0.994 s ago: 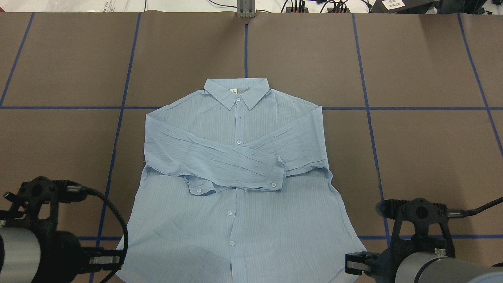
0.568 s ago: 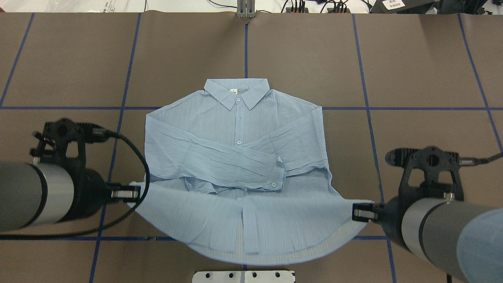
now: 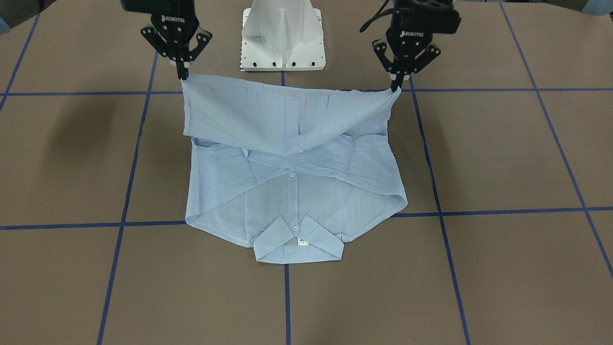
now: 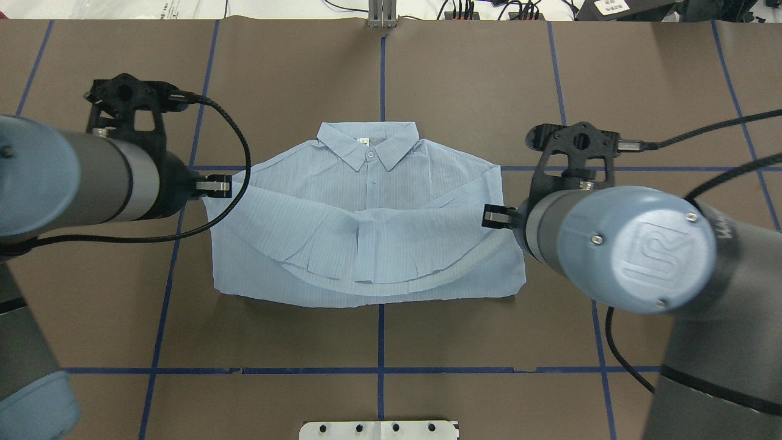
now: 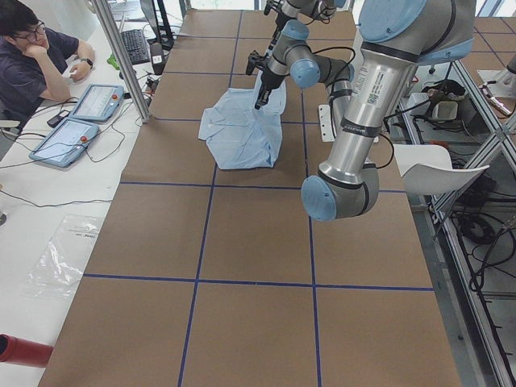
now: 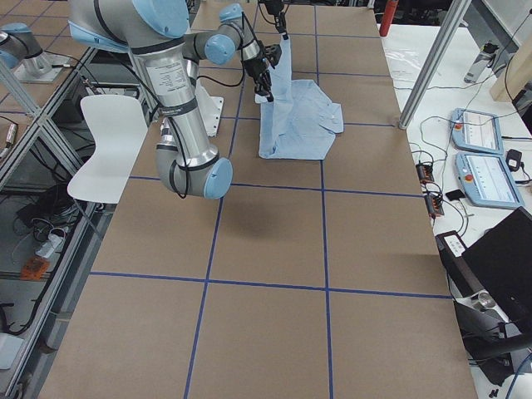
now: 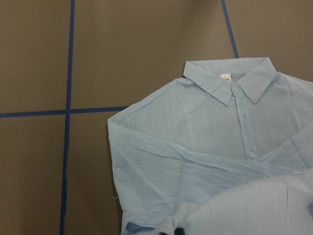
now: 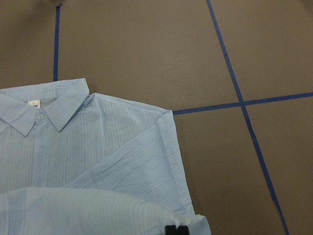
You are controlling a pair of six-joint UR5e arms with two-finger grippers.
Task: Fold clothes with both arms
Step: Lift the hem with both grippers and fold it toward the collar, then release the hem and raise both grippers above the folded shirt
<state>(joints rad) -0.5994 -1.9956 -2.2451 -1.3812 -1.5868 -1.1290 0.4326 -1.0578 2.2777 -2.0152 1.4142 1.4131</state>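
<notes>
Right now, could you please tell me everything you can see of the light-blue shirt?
The shirt is thin, faintly pinstriped light-blue cloth with a collar and small white buttons. It lies front-up on the brown table, sleeves crossed over the chest. The left pincer and right pincer each pinch a hem corner, holding the sagging hem raised above the body.

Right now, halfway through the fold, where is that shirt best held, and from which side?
By the two outer corners of the hem, one per gripper, coming from above. The shirt is wide and limp; the left gripper and right gripper, pinching there, hold the lifted hem spread, ready to lay toward the collar.
</notes>
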